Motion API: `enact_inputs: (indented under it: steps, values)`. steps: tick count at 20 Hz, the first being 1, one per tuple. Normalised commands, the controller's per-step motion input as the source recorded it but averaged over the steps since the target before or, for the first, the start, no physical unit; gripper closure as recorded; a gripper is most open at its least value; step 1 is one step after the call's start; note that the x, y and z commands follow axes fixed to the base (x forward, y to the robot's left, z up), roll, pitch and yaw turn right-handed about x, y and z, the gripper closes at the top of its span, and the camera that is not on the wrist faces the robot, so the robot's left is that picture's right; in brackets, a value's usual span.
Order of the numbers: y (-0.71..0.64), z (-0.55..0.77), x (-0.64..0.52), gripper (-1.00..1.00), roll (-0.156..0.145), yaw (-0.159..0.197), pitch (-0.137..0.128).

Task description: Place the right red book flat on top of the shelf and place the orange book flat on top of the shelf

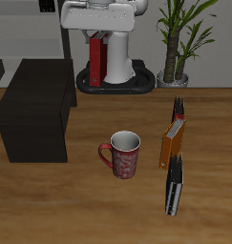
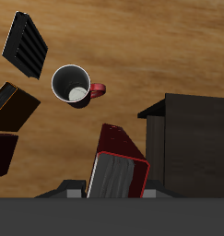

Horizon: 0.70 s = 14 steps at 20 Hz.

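Observation:
My gripper (image 1: 96,42) is shut on a dark-red book (image 1: 96,61) and holds it upright in the air at the back of the table, in front of the robot's base. In the wrist view the held book (image 2: 118,168) shows its red cover and pale page edges. The black-brown shelf (image 1: 36,107) stands low beside it, its flat top bare; it also shows in the wrist view (image 2: 192,138). The orange book (image 1: 171,141) stands on the far side of the mug from the shelf, with another dark-red book (image 1: 179,107) just behind it.
A red patterned mug (image 1: 122,153) stands mid-table, also in the wrist view (image 2: 72,85). A black-and-white book (image 1: 173,187) stands nearer the front edge, in front of the orange book. A potted plant (image 1: 179,43) and grey shelving stand at the back.

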Motion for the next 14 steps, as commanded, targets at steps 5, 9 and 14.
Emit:
enact_inputs:
  steps: [5, 9, 14]
  values:
    - [0.00, 0.06, -0.48, 1.00, -0.019, -0.004, -0.035]
    - [0.10, -0.10, -0.47, 1.00, 0.006, 0.015, 0.004]
    - [0.06, -0.06, -0.37, 1.00, 0.013, 0.025, -0.032]
